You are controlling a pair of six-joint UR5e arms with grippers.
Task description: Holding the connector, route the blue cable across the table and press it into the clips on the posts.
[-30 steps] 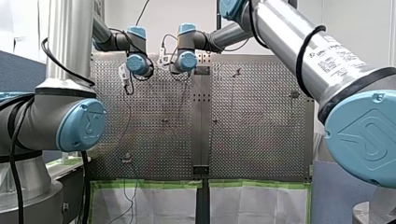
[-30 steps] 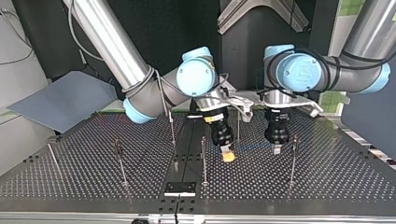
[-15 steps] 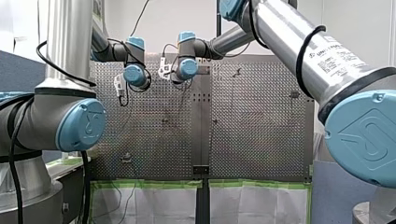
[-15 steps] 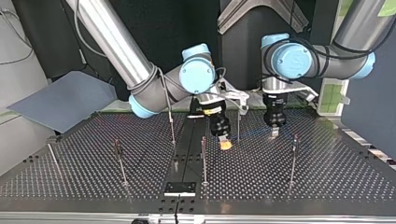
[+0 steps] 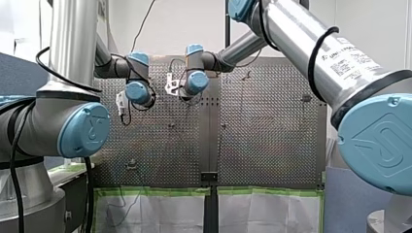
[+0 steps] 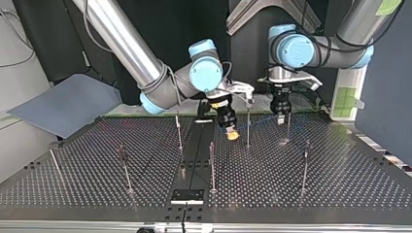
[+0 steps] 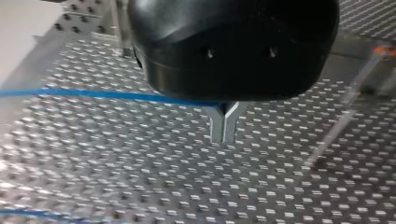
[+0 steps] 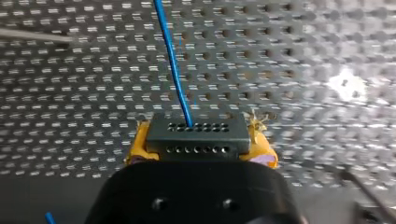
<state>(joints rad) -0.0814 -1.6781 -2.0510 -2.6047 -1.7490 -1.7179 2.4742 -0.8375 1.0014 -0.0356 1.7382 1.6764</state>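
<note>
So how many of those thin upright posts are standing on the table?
7 in the top view: one post far left, another beside it, two flanking the centre strip, three at right. Some may be hidden.

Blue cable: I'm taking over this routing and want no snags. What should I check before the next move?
1. Black perforated connector block clamped between yellow pads of the right end effector: ok.
2. Thin blue cable leaves the connector without a kink: ok.
3. Metal fingers of the left end effector shut on the cable: ok.
4. Cable seated in the clip of the thin metal post between the end effectors, top view: cannot tell.
5. Cable's run past the left end effector clear of other posts: cannot tell.
</note>
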